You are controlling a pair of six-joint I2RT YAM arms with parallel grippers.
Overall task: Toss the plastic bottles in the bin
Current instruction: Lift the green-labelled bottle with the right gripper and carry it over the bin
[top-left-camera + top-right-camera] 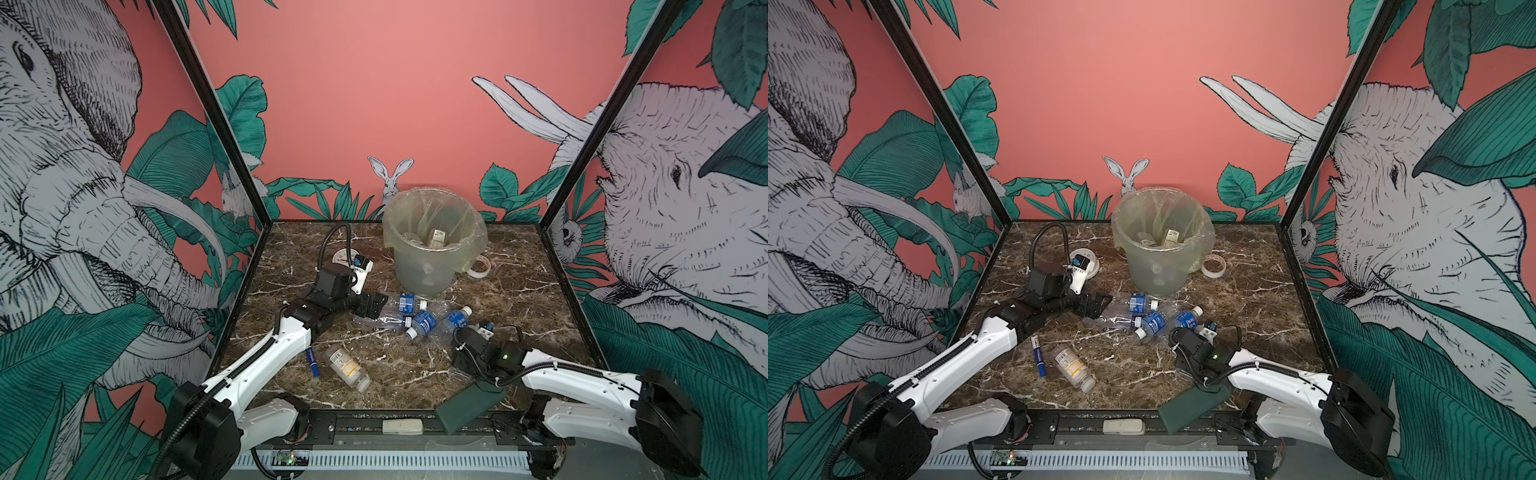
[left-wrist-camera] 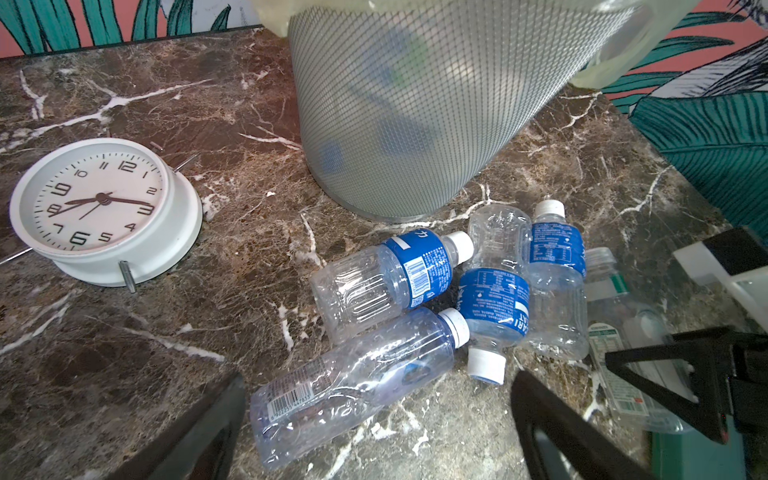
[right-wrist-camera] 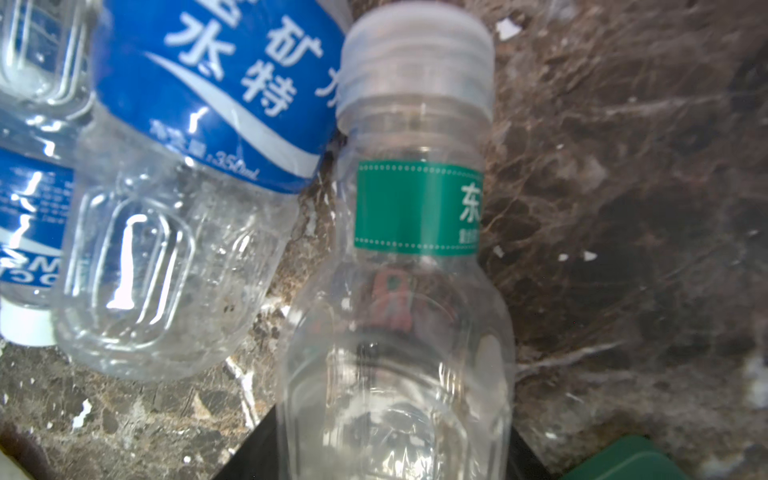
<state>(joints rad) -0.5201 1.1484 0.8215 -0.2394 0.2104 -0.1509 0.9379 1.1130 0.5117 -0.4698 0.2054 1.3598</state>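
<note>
The right gripper (image 1: pixel 459 334) straddles the green-labelled bottle (image 3: pixel 399 291) lengthwise, whether pinching I cannot tell, with the bin (image 1: pixel 419 266) at its eleven o'clock; the left gripper (image 2: pixel 378 386) gapes wide.

The left arm (image 1: pixel 266 357) reaches from the table's (image 1: pixel 519 291) front-left corner toward its middle, left gripper (image 1: pixel 374 306) low, jaws spread wide. The right arm (image 1: pixel 582 382) bends in from the front edge, right gripper (image 1: pixel 459 359) low (grip unreadable from here).
</note>
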